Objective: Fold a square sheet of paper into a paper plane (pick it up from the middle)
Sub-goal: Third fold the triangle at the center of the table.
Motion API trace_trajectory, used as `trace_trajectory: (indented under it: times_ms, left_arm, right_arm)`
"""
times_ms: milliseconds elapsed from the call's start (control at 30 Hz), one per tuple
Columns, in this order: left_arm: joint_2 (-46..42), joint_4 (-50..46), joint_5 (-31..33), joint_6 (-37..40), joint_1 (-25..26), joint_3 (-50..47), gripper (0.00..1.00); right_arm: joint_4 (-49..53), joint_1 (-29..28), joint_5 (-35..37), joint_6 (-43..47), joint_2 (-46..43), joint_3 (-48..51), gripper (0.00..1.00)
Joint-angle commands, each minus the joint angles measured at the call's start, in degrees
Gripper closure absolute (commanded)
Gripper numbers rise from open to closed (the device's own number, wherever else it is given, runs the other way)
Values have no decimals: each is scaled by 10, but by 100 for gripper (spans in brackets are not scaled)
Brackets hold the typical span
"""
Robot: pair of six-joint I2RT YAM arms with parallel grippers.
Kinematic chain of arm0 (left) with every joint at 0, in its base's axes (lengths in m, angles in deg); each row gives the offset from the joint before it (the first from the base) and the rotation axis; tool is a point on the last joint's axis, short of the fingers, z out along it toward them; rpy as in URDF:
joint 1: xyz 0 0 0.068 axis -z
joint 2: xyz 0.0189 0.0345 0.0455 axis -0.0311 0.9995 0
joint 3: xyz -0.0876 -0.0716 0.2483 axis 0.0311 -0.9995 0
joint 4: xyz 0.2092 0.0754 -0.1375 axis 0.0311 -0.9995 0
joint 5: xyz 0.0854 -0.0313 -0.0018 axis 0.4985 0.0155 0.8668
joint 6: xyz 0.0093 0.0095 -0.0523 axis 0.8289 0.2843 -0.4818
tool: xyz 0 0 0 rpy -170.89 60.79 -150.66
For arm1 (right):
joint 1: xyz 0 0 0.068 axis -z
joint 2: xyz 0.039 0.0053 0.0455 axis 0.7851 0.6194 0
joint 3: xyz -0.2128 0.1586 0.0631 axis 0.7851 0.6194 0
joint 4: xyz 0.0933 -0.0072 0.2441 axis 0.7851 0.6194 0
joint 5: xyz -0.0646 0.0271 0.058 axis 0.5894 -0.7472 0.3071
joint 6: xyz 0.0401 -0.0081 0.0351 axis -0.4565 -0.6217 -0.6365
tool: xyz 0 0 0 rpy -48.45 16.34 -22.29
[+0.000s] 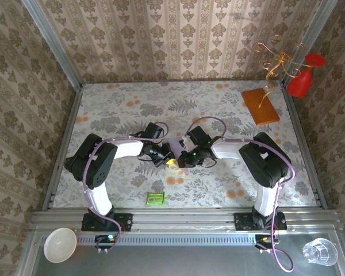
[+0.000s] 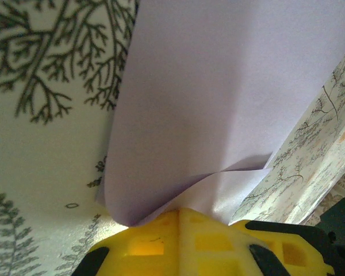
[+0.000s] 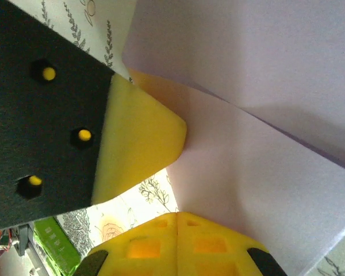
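The square sheet of paper (image 2: pixel 218 103) is pale lavender and bent into a loose fold, held just above the flowered table between both arms. In the top view a small patch of the paper (image 1: pixel 177 144) shows at the table's middle. My left gripper (image 2: pixel 179 214) is shut on one folded corner of it. My right gripper (image 3: pixel 177 215) is shut too, with the paper's (image 3: pixel 264 172) edge running into the seam between its tips. The left gripper's yellow finger (image 3: pixel 141 138) presses the sheet just beyond. Both grippers meet tip to tip, left (image 1: pixel 168 157) and right (image 1: pixel 184 158).
A small green packet (image 1: pixel 155 198) lies near the front edge. An orange-brown board (image 1: pixel 261 105), a gold wire ornament (image 1: pixel 276 60) and a red glass (image 1: pixel 303 80) stand at the back right. A white bowl (image 1: pixel 60 244) and a clear glass (image 1: pixel 320 251) sit on the front ledge.
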Motion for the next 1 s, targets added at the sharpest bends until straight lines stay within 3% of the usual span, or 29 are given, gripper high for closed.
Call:
trace_trajectory:
  times_ms: [0, 500, 967]
  left_arm:
    - [31, -61, 33, 14, -2, -6, 95]
    - [42, -91, 46, 19, -7, -9, 96]
    - [37, -89, 40, 24, -11, -14, 96]
  right_arm:
    - [4, -4, -8, -1, 11, -16, 100]
    - [60, -4, 11, 34, 17, -7, 100]
    - [125, -2, 1, 47, -81, 90, 99]
